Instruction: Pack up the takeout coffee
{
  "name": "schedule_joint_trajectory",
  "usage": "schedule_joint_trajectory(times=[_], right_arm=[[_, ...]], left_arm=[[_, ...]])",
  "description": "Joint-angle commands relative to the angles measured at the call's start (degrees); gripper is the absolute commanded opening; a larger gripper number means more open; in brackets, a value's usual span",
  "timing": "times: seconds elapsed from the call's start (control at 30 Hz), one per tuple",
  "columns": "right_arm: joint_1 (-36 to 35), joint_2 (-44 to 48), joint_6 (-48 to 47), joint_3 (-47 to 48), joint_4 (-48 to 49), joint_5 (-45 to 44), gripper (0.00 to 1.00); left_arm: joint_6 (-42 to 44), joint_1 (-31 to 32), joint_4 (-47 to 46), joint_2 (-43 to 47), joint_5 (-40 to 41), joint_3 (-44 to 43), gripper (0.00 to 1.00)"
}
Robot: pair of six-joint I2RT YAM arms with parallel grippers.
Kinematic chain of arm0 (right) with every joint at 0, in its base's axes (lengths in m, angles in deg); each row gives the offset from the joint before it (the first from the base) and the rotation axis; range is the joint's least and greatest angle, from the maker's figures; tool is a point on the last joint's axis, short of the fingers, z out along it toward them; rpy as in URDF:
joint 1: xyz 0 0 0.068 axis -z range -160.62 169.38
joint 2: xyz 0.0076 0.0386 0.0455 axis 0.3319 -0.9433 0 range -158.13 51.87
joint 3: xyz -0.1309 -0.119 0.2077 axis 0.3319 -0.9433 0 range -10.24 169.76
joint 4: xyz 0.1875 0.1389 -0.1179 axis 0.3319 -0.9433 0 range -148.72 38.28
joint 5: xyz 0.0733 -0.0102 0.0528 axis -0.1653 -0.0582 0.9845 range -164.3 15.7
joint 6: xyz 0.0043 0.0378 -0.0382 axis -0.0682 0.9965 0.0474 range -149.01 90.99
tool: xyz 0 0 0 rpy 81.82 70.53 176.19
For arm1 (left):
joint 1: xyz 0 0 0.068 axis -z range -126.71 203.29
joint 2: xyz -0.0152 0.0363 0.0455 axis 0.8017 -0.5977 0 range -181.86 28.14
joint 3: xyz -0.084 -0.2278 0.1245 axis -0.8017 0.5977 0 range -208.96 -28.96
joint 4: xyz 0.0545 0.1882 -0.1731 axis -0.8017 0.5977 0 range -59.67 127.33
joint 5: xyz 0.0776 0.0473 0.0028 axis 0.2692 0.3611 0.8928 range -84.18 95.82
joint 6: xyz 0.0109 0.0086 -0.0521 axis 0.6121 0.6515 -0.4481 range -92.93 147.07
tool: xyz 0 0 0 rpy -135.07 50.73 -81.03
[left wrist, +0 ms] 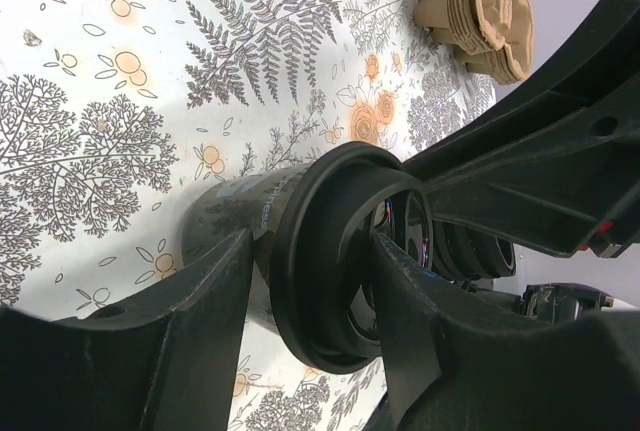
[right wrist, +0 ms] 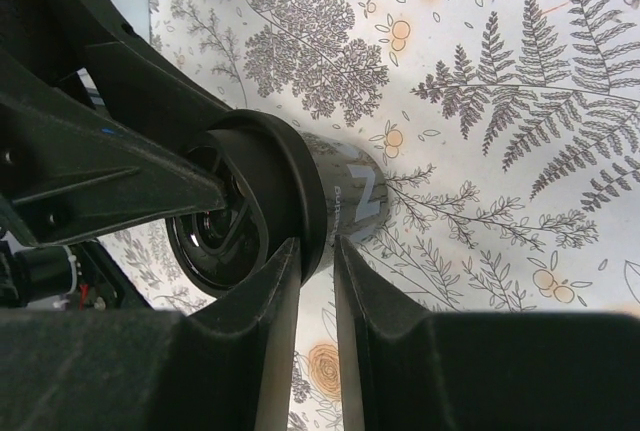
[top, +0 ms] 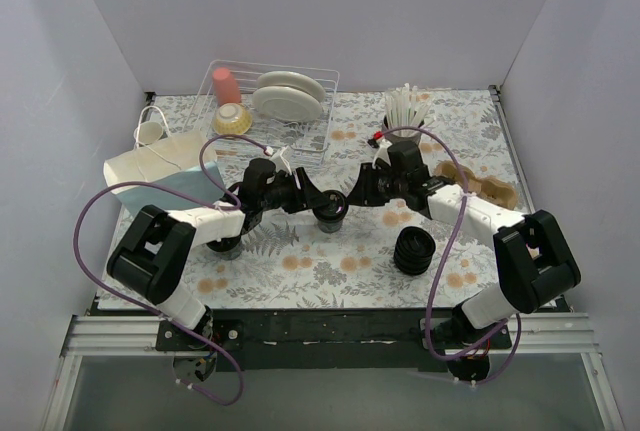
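The takeout coffee (top: 331, 219), a small black cup with a shiny-rimmed black lid, stands upright at the middle of the table between both arms. My left gripper (top: 316, 201) comes in from the left. In the left wrist view its jaws straddle the lid (left wrist: 330, 251), one finger (left wrist: 420, 321) across the lid's top and the other finger (left wrist: 205, 301) against the cup wall (left wrist: 235, 206) under the rim. My right gripper (top: 352, 195) comes in from the right, its jaws nearly together (right wrist: 315, 246), pinching the lid's rim edge above the cup wall (right wrist: 352, 196).
A ribbed stack of black lids (top: 414, 251) stands right of centre. A second black cup (top: 225, 246) sits half hidden by the left arm. Cardboard carriers (top: 485, 183) lie at the right, a white paper bag (top: 155, 166) at the left, and a dish rack (top: 275, 101) and a cup of stirrers (top: 405, 111) behind.
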Motion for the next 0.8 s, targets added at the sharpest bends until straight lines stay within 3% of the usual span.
schedule_joint_trajectory(times=[0.0,0.17,0.53,0.77], right_arm=[[-0.94,-2.38,3.13,-6.56,4.06,2.62,0.26],[-0.94,-1.59,8.4,-12.98,10.56,2.98,0.24],[-0.94,-0.54,12.1,-20.46,12.86,-1.15,0.22],[-0.94,4.73,9.47,-8.54,5.4,-1.24,0.31]], left_arm=[[3.3,2.17,16.68,-7.24,6.36,4.85,0.46],[2.6,2.7,16.15,-9.08,6.89,5.37,0.46],[1.54,2.87,16.06,-8.74,8.38,6.7,0.46],[2.07,2.87,18.61,-7.15,7.42,3.63,0.47]])
